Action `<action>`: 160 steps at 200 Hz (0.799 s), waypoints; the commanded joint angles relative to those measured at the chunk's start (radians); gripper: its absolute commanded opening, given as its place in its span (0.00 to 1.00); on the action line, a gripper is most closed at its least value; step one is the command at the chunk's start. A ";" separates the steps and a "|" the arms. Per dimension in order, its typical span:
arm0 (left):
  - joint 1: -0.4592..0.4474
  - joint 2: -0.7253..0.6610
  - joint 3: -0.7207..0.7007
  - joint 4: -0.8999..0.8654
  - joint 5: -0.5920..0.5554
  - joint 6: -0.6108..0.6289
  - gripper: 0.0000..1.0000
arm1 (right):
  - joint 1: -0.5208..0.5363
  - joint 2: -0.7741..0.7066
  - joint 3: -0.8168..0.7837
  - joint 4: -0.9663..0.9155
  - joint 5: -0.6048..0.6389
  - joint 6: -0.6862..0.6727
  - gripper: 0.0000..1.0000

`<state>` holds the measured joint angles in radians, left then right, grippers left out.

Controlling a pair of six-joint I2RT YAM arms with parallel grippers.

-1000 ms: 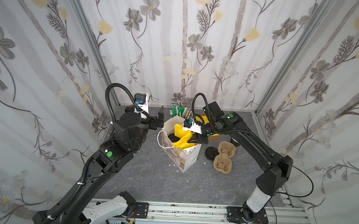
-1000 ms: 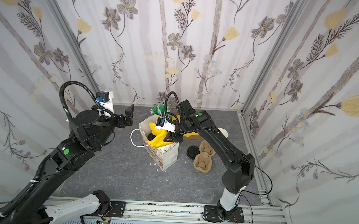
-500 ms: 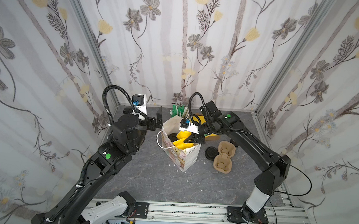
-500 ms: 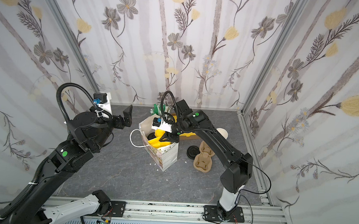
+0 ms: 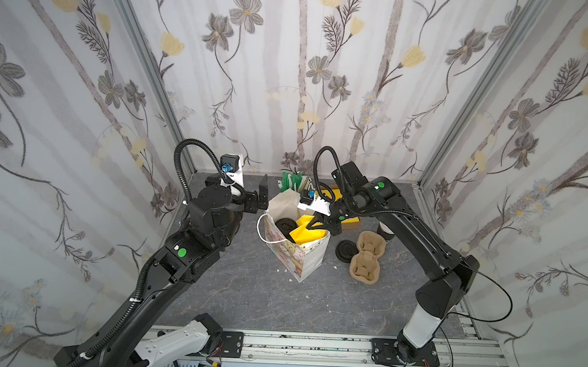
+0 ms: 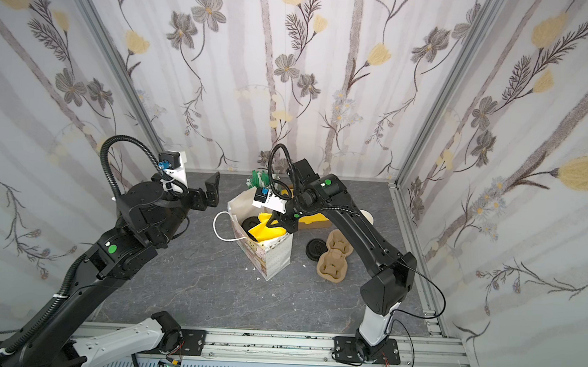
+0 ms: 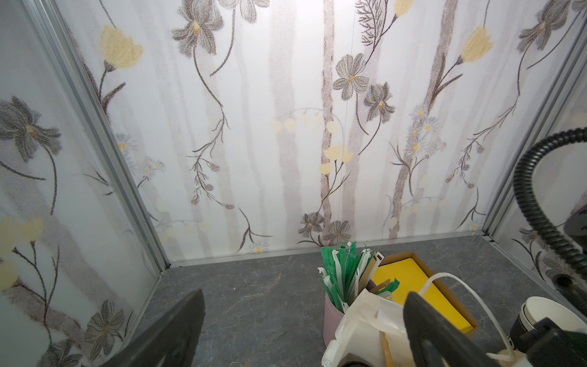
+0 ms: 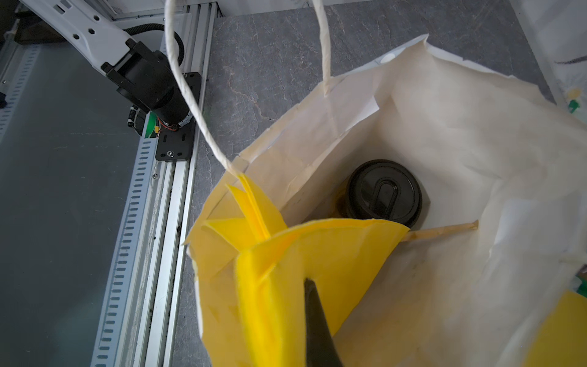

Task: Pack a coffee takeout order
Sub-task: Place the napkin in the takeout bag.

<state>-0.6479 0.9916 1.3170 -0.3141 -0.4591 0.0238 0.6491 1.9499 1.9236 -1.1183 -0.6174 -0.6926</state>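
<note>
A: Start at the front edge of the bench point(image 5: 262, 293). What comes first?

B: Bare grey surface. Then the paper bag point(image 5: 300, 262) stands upright and open about mid-bench, seen in both top views point(image 6: 269, 257).

A: Where is the order?

B: All of it is inside the bag. The lidded cup point(image 8: 384, 192) sits upright on the bag's floor, with only its black lid showing. The tan stick point(image 8: 444, 230) lies across just beside that lid, one end hidden under the yellow napkin point(image 8: 317, 251). The napkin fills the side of the bag towards the bench's right edge, and its top pokes above the rim point(image 5: 304, 231).

A: And the right claw?

B: The right claw point(image 5: 314, 223) reaches down into the bag's mouth, clenched on a fold of the napkin. From the right wrist, one finger point(image 8: 317, 324) shows and yellow covers the other.

A: What is beside the bag?

B: Towards the right edge, a loose black lid point(image 5: 346, 251) lies flat, right against a pulp carrier point(image 5: 366, 260).

A: The left claw?

B: The left claw point(image 6: 213, 188) hangs above the bench just off the bag's far-left corner. It is released, with its jaws spread wide.

A: And farthest back?

B: A stack of black cups point(image 7: 540, 314) stands behind the carrier. A cardboard box point(image 5: 351, 224) of yellow sheets sits behind the bag. Beside it is a pink holder point(image 7: 332, 317) full of wrapped sticks point(image 7: 340, 270).
</note>
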 commanded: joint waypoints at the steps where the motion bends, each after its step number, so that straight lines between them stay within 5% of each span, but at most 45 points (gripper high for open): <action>1: 0.001 0.007 0.001 0.046 0.013 -0.020 1.00 | 0.007 0.039 0.008 -0.006 0.007 0.062 0.03; 90: 0.006 0.016 0.013 0.056 0.016 -0.017 1.00 | 0.035 0.104 0.004 0.006 0.055 0.058 0.14; 115: 0.007 0.019 0.013 0.059 0.016 -0.009 1.00 | 0.044 0.084 -0.010 0.011 0.085 0.054 0.31; 160: 0.011 0.031 0.010 0.066 0.025 0.004 1.00 | 0.060 0.047 -0.008 0.020 0.131 0.054 0.38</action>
<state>-0.6403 1.0176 1.3205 -0.2890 -0.4408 0.0208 0.7021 2.0121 1.9144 -1.1225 -0.5159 -0.6296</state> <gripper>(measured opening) 0.998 0.389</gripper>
